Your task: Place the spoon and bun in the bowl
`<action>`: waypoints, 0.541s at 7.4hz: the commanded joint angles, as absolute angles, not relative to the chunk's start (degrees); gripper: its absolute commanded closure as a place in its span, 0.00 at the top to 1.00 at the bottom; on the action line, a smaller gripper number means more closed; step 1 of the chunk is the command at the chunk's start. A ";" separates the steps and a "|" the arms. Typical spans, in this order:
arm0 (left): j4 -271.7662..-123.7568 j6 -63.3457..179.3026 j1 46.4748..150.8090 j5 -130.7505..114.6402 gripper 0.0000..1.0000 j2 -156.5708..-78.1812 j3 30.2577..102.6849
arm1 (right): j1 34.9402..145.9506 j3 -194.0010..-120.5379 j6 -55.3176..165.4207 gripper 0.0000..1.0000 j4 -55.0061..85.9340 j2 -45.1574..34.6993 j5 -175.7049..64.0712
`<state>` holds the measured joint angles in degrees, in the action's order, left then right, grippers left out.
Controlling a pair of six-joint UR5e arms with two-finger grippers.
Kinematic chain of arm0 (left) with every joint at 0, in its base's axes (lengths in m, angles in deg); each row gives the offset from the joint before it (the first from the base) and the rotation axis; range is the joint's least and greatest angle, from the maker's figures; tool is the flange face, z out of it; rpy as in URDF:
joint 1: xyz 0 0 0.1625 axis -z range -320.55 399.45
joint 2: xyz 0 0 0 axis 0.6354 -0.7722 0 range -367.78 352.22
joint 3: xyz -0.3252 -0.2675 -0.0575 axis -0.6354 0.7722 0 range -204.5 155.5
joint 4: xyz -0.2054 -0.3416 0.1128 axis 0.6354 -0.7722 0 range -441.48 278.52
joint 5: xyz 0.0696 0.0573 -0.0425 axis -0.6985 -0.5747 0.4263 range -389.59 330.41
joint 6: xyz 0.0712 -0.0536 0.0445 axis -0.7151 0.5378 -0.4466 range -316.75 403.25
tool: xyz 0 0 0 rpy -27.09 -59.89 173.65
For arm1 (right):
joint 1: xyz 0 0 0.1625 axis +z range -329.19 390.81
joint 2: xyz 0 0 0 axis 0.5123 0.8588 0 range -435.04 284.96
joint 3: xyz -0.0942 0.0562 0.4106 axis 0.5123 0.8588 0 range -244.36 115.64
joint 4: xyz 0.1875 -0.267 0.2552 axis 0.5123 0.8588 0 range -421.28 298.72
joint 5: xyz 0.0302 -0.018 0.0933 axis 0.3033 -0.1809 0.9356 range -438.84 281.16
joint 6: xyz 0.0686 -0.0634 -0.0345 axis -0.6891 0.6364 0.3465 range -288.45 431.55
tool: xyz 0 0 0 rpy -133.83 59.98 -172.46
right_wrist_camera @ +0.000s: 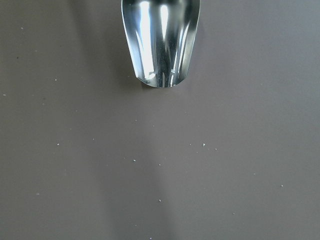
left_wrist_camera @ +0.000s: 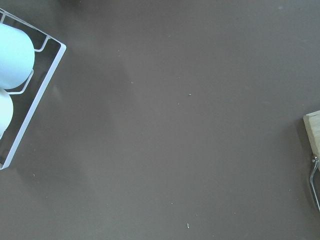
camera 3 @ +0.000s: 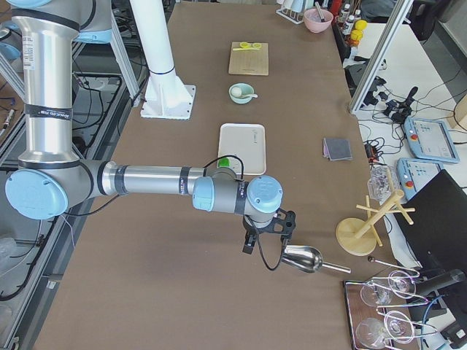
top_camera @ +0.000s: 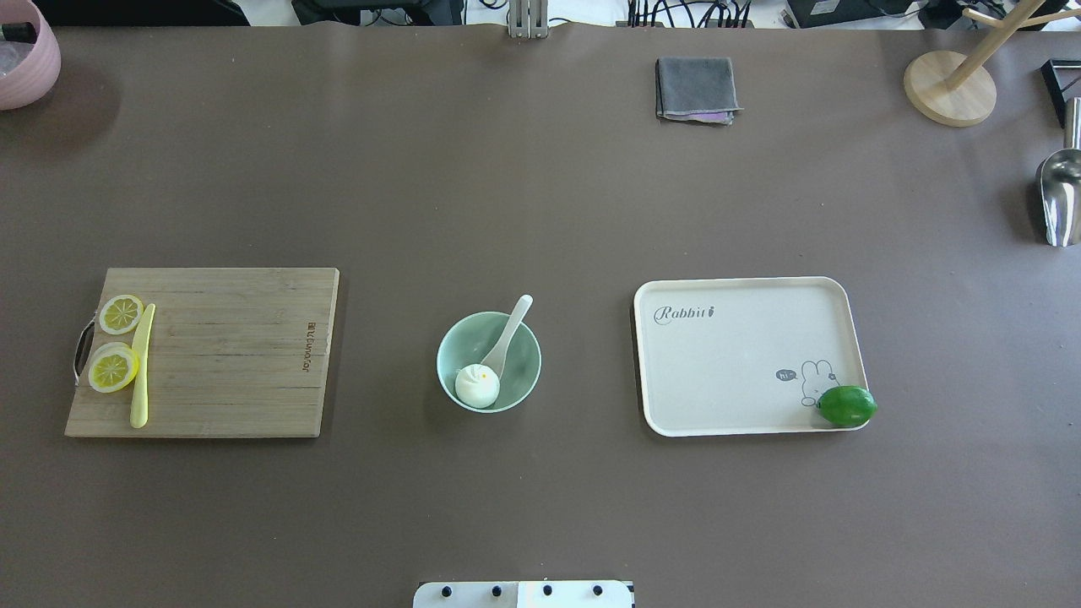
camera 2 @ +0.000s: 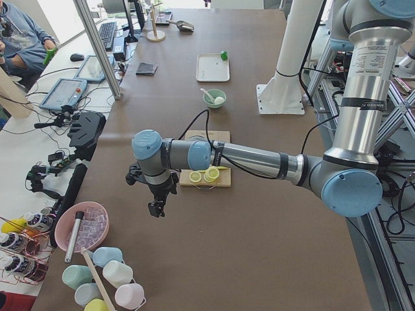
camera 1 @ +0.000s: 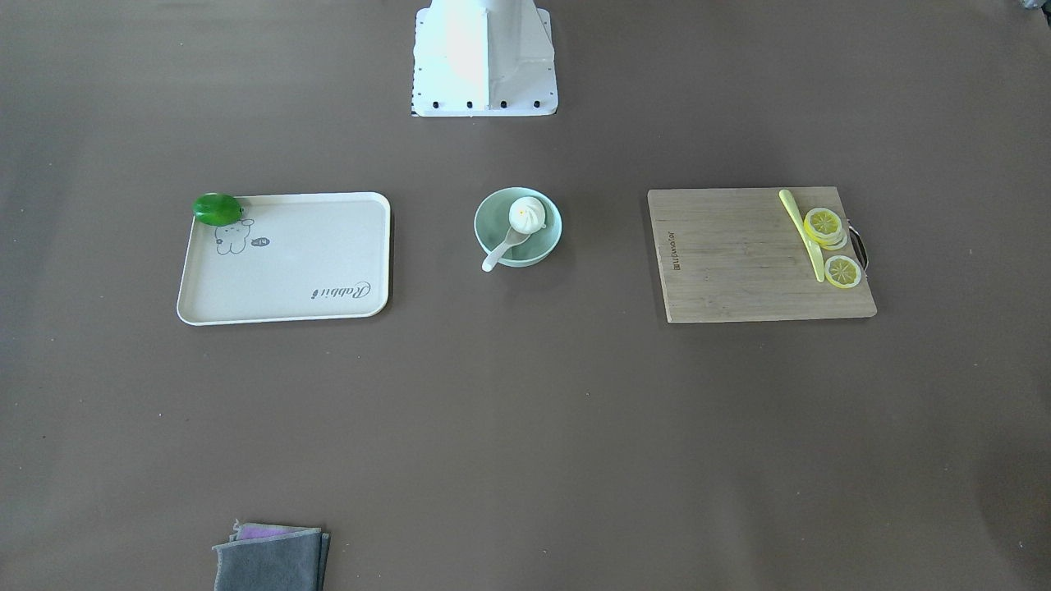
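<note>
Bowl (top_camera: pixel 522 355): stands on the desk (top_camera: pixel 540 211) at the centre of the overhead view, between the board (top_camera: pixel 236 363) at left and the tray (top_camera: pixel 735 371) at right, apart from both.

Bun (top_camera: pixel 477 386): lies inside the bowl, against its lower side in the overhead view.

Spoon (top_camera: pixel 505 338): scoop down in the bowl, just beside the bun. The handle leans out over the upper right of the rim.

My left claw (camera 2: pixel 155 208): seen only in the left side view, left of centre. It points down over bare desk, well apart from the bowl. It is open. Its wrist camera shows bare desk, a wire rack (left_wrist_camera: pixel 30 100) with pale cups at the left edge and a board corner at the right edge.

My right claw (camera 3: pixel 249 245): seen only in the right side view, lower centre, over the desk near a metal scoop (camera 3: pixel 300 259). It is open too.

Other items: a lime (top_camera: pixel 846 405) sits at the tray's lower right corner. Lemon slices (top_camera: pixel 114 369) and a yellow utensil (top_camera: pixel 141 367) lie on the board's left end.
</note>
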<state>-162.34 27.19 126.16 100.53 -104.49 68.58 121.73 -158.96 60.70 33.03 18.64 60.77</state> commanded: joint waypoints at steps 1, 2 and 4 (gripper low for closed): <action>-162.34 27.34 126.19 100.49 0.98 -104.55 68.84 | 121.78 -158.93 60.30 1.00 33.02 18.74 60.73; -162.43 28.73 126.19 100.49 0.98 -104.64 69.19 | 121.69 -158.67 60.22 1.00 33.02 18.74 60.73; -163.30 29.27 126.19 100.40 0.98 -104.46 69.37 | 121.78 -158.14 60.13 1.00 33.02 18.66 60.73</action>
